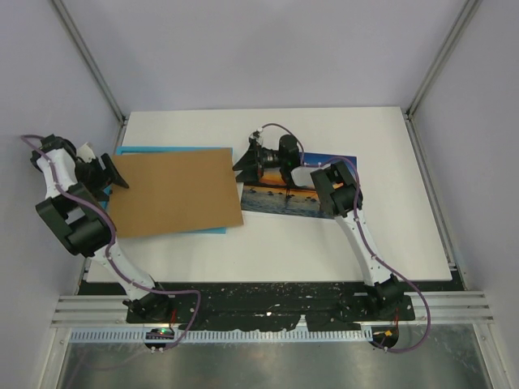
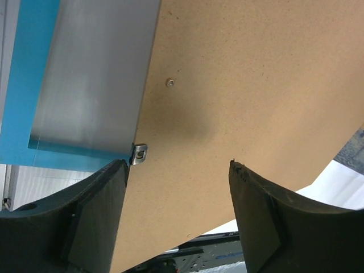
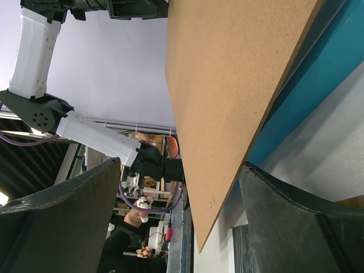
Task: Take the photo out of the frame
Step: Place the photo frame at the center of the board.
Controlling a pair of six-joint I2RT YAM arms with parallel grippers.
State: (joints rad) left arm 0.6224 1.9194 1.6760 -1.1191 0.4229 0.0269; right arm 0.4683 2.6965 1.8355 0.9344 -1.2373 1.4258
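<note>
**Photo lies clear of the frame, both grippers released**

The photo (image 1: pixel 272 198) lies flat on the white table (image 1: pixel 324 243), right of centre and face up, its orange sky and dark pier showing. Its right part is hidden under the right arm. It is outside the frame (image 1: pixel 139 151), which lies at the left with only thin blue strips showing along its far and near edges. The rest is covered by the brown backing board (image 1: pixel 174 193), which rests skewed on top. Photo and board nearly meet at the board's right edge; whether they touch I cannot tell.

The left gripper (image 1: pixel 113 174) hangs at the board's left end. In the left wrist view its 2 fingers are spread, with nothing between them but the board's surface below. A small metal tab (image 2: pixel 139 152) sits at the board's edge, beside a grey, shiny surface inside the blue rim. The right gripper (image 1: pixel 246 162) hovers near the board's far right corner, over the photo's far-left end. Its jaws also stand wide, and the board's edge is in view beyond them, not pinched.

Judged from this layout, the removal itself looks done.

As for handling, the print is likely very light, thin and bendy, and its face probably marks or creases easily. Lying flush on the table, it gives a 2-finger gripper little to bite on. The best hold is the middle of the near edge, which is free of the arm. Lift that edge or slide it toward the table edge first, then use a gentle pinch, not a hard clamp.
</note>
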